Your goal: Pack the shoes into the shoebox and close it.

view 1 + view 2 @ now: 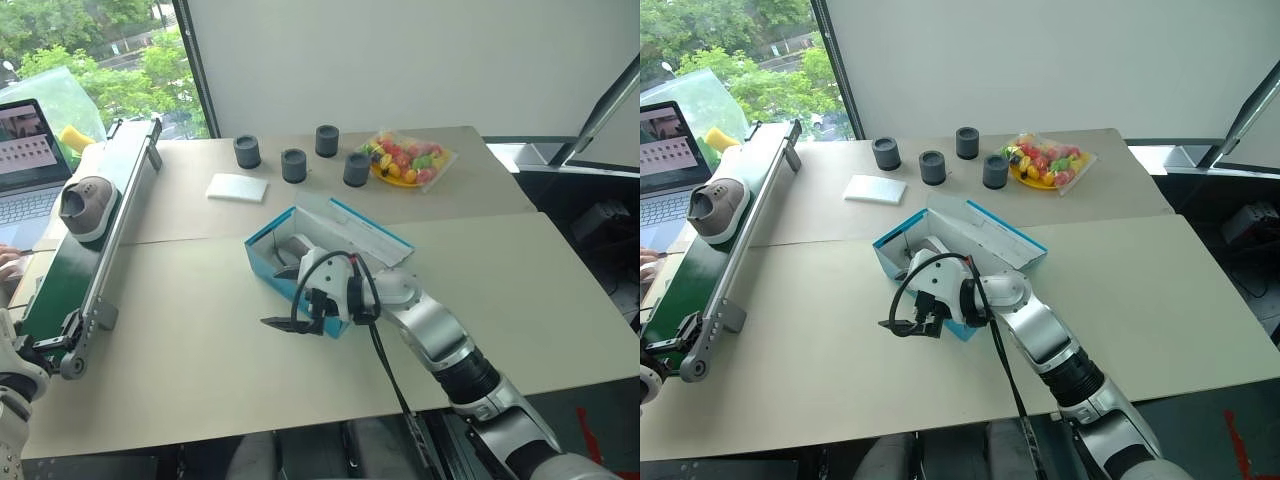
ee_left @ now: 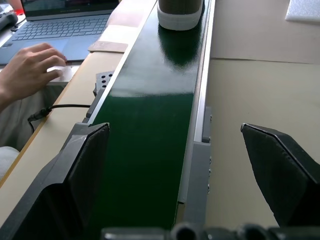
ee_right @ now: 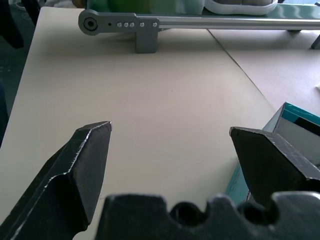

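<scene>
Grey-taupe fabric sneaker with a white rubber sole sat upright on the long dark green conveyor belt at the far left, next to an open laptop with a person's hand by its front edge. The left gripper hovered over the near end of that belt, jaws spread wide, nothing between them, the shoe well up the belt ahead of it. That shoe looked light, soft in the upper and stiff in the sole; a pinch across the heel collar or the sides over the sole would likely hold best, and the smooth toe could slip.

The beige table carried the rest. The second grey sneaker lay inside the turquoise-blue cardboard shoebox with a white inside at mid-table, its hinged flap lid thrown open toward the back. The box looked light and thin-walled, easy to shove or crush, so the lid probably wants a push at its free edge. The right gripper hung just beside the box's near corner, above bare table, jaws fully apart and empty.

Behind: flat white pad, four dark grey cups, a plate of coloured toy fruit.
</scene>
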You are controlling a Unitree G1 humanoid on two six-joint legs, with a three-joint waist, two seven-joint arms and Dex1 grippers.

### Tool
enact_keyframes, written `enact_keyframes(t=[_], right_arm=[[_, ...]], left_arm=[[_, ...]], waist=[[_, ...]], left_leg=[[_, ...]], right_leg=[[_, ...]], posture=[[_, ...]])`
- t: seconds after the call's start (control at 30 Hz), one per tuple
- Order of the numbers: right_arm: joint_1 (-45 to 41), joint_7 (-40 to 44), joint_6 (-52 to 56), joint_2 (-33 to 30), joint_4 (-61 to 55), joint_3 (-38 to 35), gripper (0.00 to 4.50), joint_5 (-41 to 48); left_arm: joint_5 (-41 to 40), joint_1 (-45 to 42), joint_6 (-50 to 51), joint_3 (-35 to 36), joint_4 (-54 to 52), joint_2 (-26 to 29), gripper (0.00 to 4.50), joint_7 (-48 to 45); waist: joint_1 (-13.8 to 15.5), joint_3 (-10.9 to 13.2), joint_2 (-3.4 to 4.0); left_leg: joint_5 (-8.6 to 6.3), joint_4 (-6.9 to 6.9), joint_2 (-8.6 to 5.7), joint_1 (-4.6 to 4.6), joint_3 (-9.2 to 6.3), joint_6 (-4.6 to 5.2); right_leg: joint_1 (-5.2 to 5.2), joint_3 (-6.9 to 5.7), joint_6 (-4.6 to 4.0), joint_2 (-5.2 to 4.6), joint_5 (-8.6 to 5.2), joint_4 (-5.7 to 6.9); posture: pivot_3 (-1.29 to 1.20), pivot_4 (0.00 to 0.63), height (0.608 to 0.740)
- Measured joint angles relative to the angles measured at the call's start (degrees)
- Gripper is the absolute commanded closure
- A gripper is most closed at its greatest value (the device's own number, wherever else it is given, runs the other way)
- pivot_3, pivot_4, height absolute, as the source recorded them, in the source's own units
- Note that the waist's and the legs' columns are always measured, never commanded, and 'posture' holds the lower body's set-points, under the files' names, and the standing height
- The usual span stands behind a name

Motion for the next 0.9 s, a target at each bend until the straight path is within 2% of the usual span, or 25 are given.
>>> enact_keyframes(t=[0.53, 0.9], right_arm=[[0.02, -0.07, -0.06, 0.40, 0.00, 0.41, 0.04, -0.09], [0.04, -1.30, 0.26, 0.21, -0.60, -0.23, 0.04, -0.04]], left_arm=[[1.27, -2.36, -4.39, -2.08, 10.58, 3.23, 0.00, -3.95], [1.72, -5.67, -5.68, -1.38, 16.79, 3.29, 0.00, -2.68]], waist=[[0.06, -0.02, -0.04], [0.16, -0.04, -0.07]], left_leg=[[0.00, 0.00, 0.00, 0.00, 0.00, 0.00], [0.00, 0.00, 0.02, 0.01, -0.01, -0.01]], right_leg=[[-0.01, -0.02, 0.00, -0.05, 0.01, 0.00], [-0.01, -0.03, 0.00, -0.10, 0.01, 0.01]], posture=[[0.00, 0.150, 0.731], [0.00, 0.150, 0.731]])
